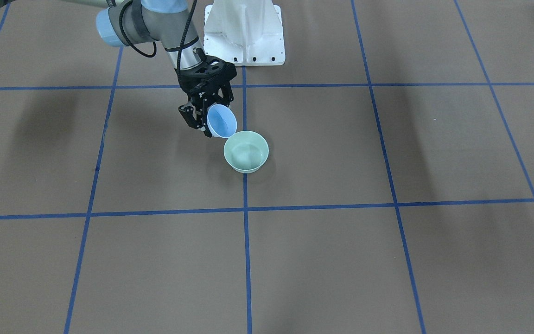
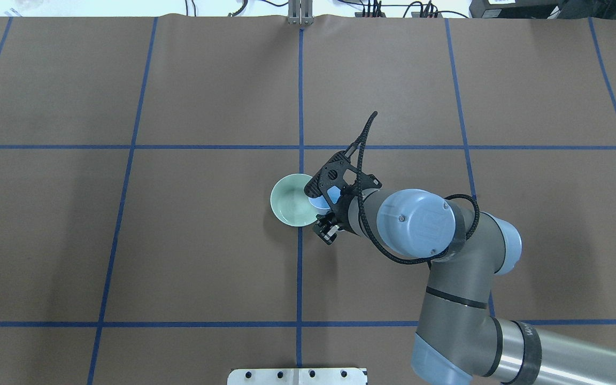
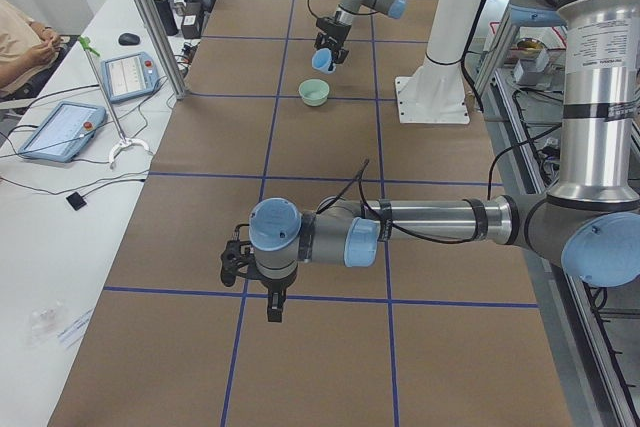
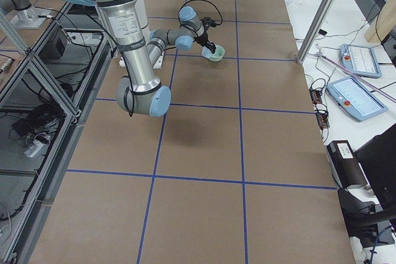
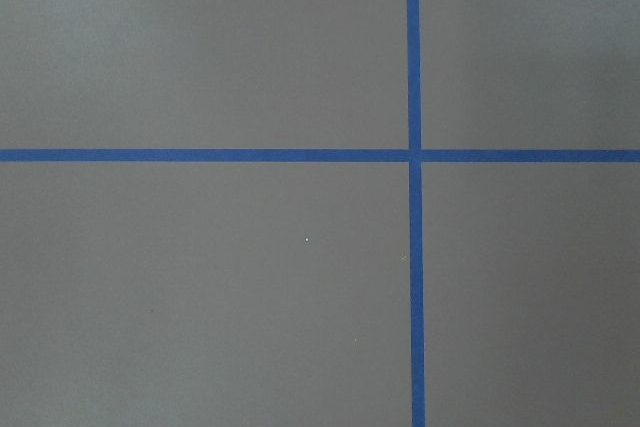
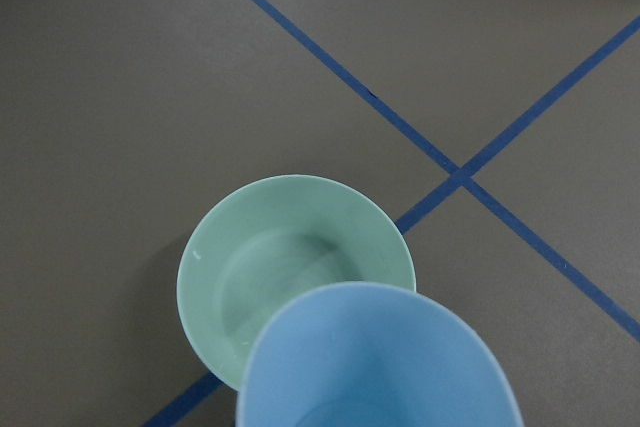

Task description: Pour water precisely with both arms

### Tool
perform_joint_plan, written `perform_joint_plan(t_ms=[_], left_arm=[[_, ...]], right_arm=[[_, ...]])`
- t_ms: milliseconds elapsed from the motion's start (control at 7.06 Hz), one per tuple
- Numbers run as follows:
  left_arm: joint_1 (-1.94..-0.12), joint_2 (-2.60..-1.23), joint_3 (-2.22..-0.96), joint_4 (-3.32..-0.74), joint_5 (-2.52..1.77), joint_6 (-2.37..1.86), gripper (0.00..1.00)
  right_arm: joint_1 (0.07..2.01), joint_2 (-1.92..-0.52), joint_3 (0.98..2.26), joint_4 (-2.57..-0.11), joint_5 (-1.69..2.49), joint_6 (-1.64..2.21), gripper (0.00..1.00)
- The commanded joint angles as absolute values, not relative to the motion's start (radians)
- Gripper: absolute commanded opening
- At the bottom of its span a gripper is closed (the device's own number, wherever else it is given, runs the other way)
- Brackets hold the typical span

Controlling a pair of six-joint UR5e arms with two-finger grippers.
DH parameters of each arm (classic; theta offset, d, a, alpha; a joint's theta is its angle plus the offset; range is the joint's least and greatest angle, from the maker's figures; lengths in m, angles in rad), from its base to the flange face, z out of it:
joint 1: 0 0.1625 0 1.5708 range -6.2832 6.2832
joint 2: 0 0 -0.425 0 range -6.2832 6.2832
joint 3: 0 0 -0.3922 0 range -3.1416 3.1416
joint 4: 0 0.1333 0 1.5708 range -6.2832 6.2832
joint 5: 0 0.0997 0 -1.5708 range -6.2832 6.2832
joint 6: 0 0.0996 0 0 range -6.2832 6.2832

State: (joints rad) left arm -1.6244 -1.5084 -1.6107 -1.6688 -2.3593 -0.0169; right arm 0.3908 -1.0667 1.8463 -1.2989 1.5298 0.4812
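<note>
The robot's right arm point(image 2: 457, 289), silver-grey tube with light-blue joint caps, reaches in from the robot's right to the middle of the table. Its black two-finger right gripper point(image 1: 209, 116) is closed around a light-blue plastic cup point(image 1: 222, 121). One joint cap bears an embossed mark, and the lower tube carries dark lettering. Neither can be read. The cup is tipped on its side, with its mouth just over the rim of a pale-green round bowl point(image 1: 246, 152) on the side nearest the robot. Whether cup and bowl touch cannot be told. The bowl stands upright on a line of blue tape point(image 2: 300, 96). A faint ring and sheen inside it may be shallow clear liquid. What the cup holds cannot be made out.

The left arm point(image 3: 440, 217) stretches low over the table, well apart from the bowl. Its left gripper point(image 3: 238, 265) hangs above a crossing of tape lines, and how far it is open cannot be told. A white metal pedestal point(image 1: 244, 32) stands on the brown table cover point(image 1: 387, 269) behind the bowl. Two touchscreen pendants point(image 3: 60, 127) lie on a side bench.
</note>
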Motion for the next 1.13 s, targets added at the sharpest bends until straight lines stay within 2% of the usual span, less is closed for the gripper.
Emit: perform_joint_plan(t_ms=[0,709,992], left_arm=[[-1.624,-1.505,-1.611,-1.669,-2.359,-0.017,1.0],[-1.624,-1.505,-1.611,-1.667,-2.359,-0.017,1.0],[-1.626,-1.505,-1.611,-1.667,-2.359,-0.017,1.0]], right_arm=[[0.402,-1.014,1.847,-1.489,1.581,0.489,0.0],[0.417,-0.853,1.821,-1.853,1.644,0.489,0.0],[0.428,-0.755,1.671,-1.862,1.652,0.489,0.0]])
